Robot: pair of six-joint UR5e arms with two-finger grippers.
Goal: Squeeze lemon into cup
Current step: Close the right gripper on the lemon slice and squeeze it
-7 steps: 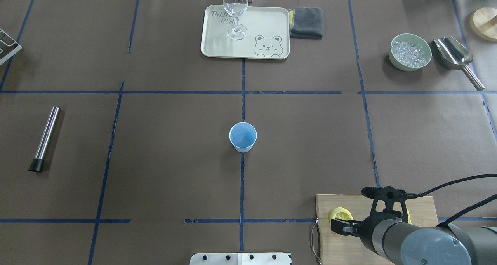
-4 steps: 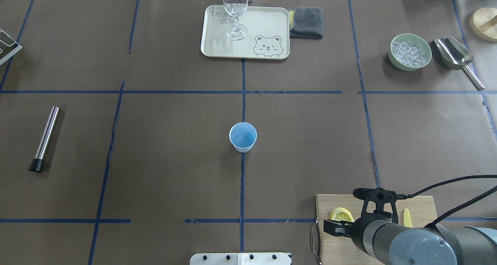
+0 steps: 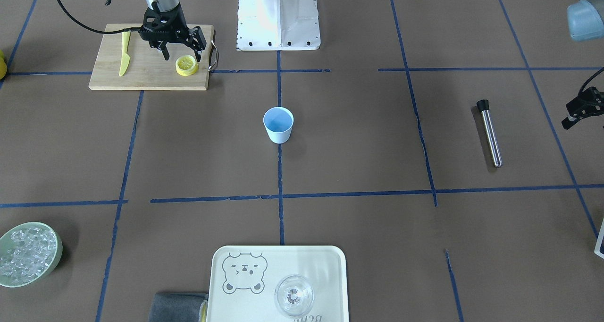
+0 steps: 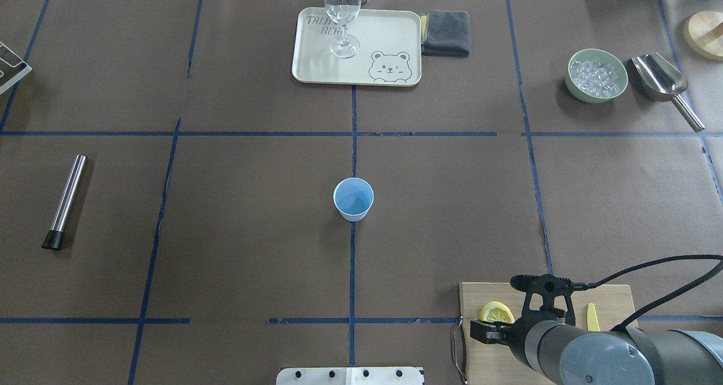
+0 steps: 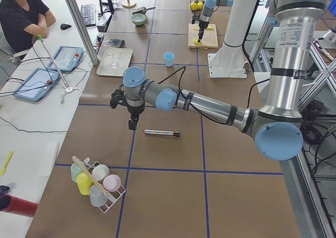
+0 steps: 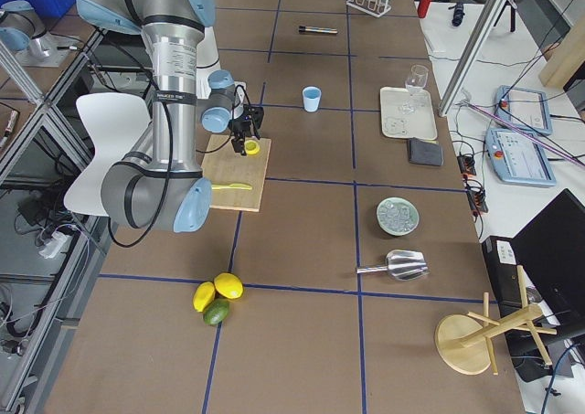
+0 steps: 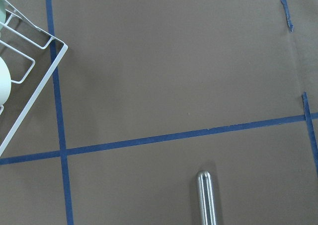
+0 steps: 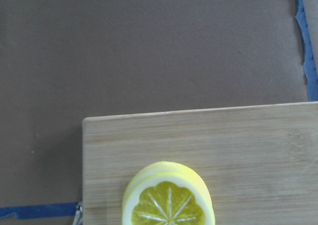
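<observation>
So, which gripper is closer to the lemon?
The right. The right gripper is open right by the lemon on the cutting board; the left gripper is far away, past the metal rod.

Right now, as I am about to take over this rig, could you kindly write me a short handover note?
Right claw: open, low over the cutting board, close by the lemon, not closed on it.
Left claw: out at the table's side, beyond the steel tube; it is open.
Lemon: lies on the board, cut face up; the yellow knife lies further along the board.
Cup: upright mid-table, well apart from the board, looks empty.
Done: claw placed at the lemon.
Left: grasp the lemon, carry it over the cup, squeeze.
</observation>
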